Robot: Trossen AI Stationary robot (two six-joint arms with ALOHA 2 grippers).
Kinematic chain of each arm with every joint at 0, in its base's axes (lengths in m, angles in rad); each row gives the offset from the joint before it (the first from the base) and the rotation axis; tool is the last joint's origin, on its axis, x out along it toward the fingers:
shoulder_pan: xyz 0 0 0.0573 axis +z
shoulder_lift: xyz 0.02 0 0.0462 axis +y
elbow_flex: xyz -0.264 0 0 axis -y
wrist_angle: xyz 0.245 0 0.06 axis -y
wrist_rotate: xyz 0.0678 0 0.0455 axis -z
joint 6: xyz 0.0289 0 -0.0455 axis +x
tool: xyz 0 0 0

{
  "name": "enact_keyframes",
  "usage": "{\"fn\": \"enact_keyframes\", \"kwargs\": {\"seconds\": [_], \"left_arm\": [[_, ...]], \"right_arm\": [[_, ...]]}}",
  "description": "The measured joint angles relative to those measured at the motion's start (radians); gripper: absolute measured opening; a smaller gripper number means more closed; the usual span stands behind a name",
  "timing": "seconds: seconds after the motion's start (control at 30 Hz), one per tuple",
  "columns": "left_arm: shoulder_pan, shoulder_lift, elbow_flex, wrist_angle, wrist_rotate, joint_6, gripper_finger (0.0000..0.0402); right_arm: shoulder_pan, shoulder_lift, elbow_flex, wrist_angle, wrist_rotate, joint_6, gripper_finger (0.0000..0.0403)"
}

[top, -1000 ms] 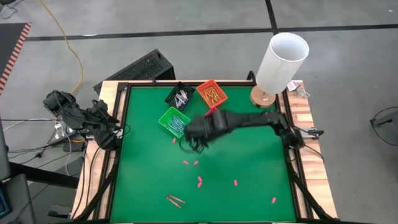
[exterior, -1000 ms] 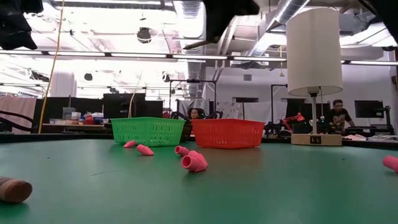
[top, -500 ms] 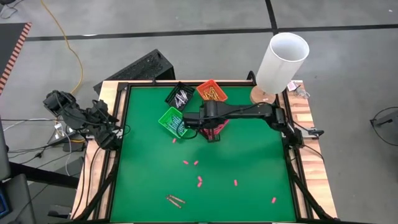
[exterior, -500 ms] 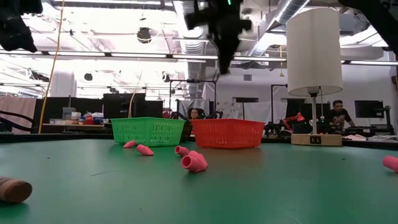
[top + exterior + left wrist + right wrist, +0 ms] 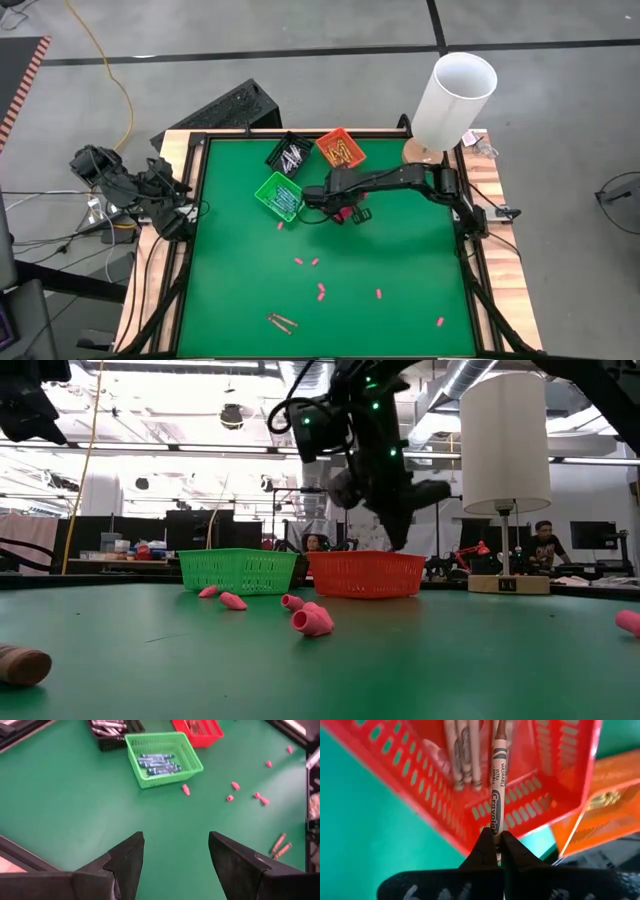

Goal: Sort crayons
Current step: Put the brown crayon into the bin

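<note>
One crayon (image 5: pixel 496 795) tip hidden between right end effector (image 5: pixel 496 842) fingers.

A green-covered worktop (image 5: pixel 400 260) carries a green bin (image 5: pixel 279 195), a black bin (image 5: pixel 290 153) and an orange bin (image 5: pixel 340 149) at its far side. Pink bits (image 5: pixel 321 292) lie scattered nearer. A white lamp (image 5: pixel 455 100) stands at the far right corner.

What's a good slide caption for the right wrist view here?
Right gripper shut on a brown crayon, holding it over the red bin where similar crayons already lie.
</note>
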Motion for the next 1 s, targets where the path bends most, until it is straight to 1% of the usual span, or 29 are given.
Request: {"fn": "enact_keyframes", "kwargs": {"seconds": [0.13, 0.2, 0.4, 0.47, 0.6, 0.73, 1.0], "left_arm": [[0.0, 0.0, 0.0, 0.0, -0.039, -0.024, 0.0213], [0.0, 0.0, 0.0, 0.0, -0.046, -0.026, 0.0213], [0.0, 0.0, 0.0, 0.0, -0.059, -0.033, 0.0213], [0.0, 0.0, 0.0, 0.0, -0.066, -0.033, 0.0213], [0.0, 0.0, 0.0, 0.0, -0.085, -0.029, 0.0213], [0.0, 0.0, 0.0, 0.0, -0.09, -0.026, 0.0213], [0.0, 0.0, 0.0, 0.0, -0.09, -0.026, 0.0213]], "right_arm": [[-0.018, 0.0, -0.004, 0.085, -0.003, -0.087, 0.0], [-0.029, 0.0, -0.004, 0.107, -0.024, -0.124, 0.0], [-0.069, 0.0, -0.004, 0.114, -0.127, -0.134, 0.0001], [-0.073, 0.0, -0.004, 0.113, -0.131, -0.134, 0.0005], [-0.075, 0.0, -0.004, 0.108, -0.148, -0.133, 0.002], [-0.074, 0.0, -0.004, 0.106, -0.215, -0.132, 0.0039], [-0.057, 0.0, -0.004, 0.105, -0.214, -0.099, 0.0085]]}}
